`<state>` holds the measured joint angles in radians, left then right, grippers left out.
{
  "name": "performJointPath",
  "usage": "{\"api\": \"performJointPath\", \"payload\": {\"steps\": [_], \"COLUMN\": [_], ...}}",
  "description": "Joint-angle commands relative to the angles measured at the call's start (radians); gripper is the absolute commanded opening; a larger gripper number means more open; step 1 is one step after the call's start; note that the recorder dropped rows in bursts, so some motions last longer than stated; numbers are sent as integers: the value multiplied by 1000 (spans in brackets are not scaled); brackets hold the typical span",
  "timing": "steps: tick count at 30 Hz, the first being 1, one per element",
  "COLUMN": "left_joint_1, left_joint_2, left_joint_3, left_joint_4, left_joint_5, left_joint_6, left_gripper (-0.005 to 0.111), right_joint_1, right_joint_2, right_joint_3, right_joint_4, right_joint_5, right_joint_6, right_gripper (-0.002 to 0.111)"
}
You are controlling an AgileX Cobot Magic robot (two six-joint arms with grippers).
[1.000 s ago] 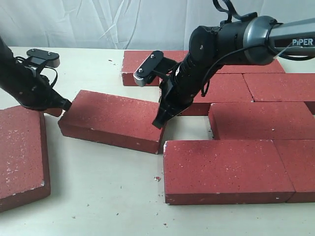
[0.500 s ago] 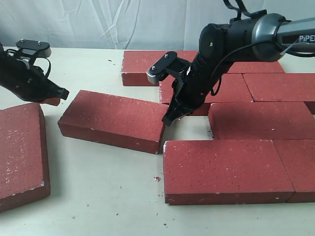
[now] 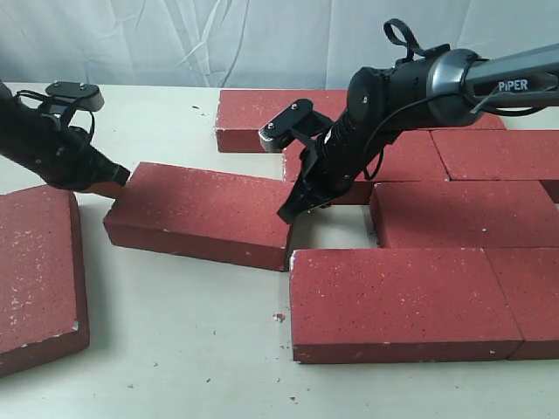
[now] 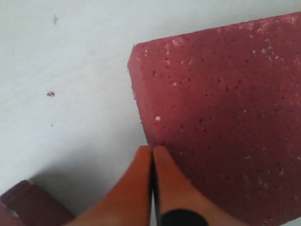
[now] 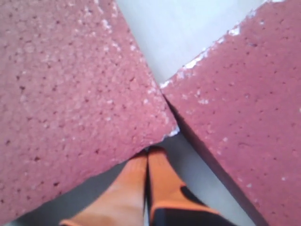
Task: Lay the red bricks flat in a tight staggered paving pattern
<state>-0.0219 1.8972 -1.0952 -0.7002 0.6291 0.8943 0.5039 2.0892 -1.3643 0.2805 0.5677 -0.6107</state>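
Note:
One loose red brick [image 3: 201, 214] lies flat and skewed at mid-table, left of the laid red bricks [image 3: 402, 301]. My left gripper [image 3: 120, 178] is shut, its tips against the loose brick's left end; in the left wrist view the shut left gripper [image 4: 152, 149] meets the brick's [image 4: 221, 108] edge. My right gripper [image 3: 288, 213] is shut too, pressing on that brick's right end. In the right wrist view the right gripper [image 5: 148, 151] touches the brick [image 5: 70, 94] near its chipped corner, beside a laid brick [image 5: 244, 108].
Laid bricks fill the right side in rows [image 3: 463, 214], [image 3: 493, 153], [image 3: 262, 118]. Another red brick [image 3: 39, 271] lies flat at the left front edge; its corner [image 4: 23, 207] shows in the left wrist view. A white curtain backs the table. Small crumbs [image 3: 279, 318] dot the tabletop.
Both shut grippers drew a little away from the loose brick half a second ago and are now back against its two ends. The brick has hardly shifted.

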Motion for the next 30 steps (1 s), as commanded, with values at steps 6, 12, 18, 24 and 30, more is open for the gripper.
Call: {"api": "performJointPath", "payload": {"steps": [6,12,18,24,30], "left_joint_1": [0,0,0,0,0], "left_joint_2": [-2,-25,-12,-2,-2], "left_joint_3": [-1,-1,-1,-1,-1], "left_joint_4": [64,87,35,22,2], "left_joint_5": [156,213,199,180,178], "left_joint_6": [1,-2,7,9,9], "left_gripper": [0,0,0,0,0], "right_joint_1": [-2,8,4,-8,-34], "right_joint_2": [-3,-3,-3,-53,-105], "right_joint_3": [-8,-8,-8,-8,-8], "right_joint_4": [29,-24,-77,-211,-251], "right_joint_5": [-86,-18,31,95,172], "right_joint_6": [-9,-51,-39,73,120], "right_gripper": [-1,-1,-1,-1,-1]}}
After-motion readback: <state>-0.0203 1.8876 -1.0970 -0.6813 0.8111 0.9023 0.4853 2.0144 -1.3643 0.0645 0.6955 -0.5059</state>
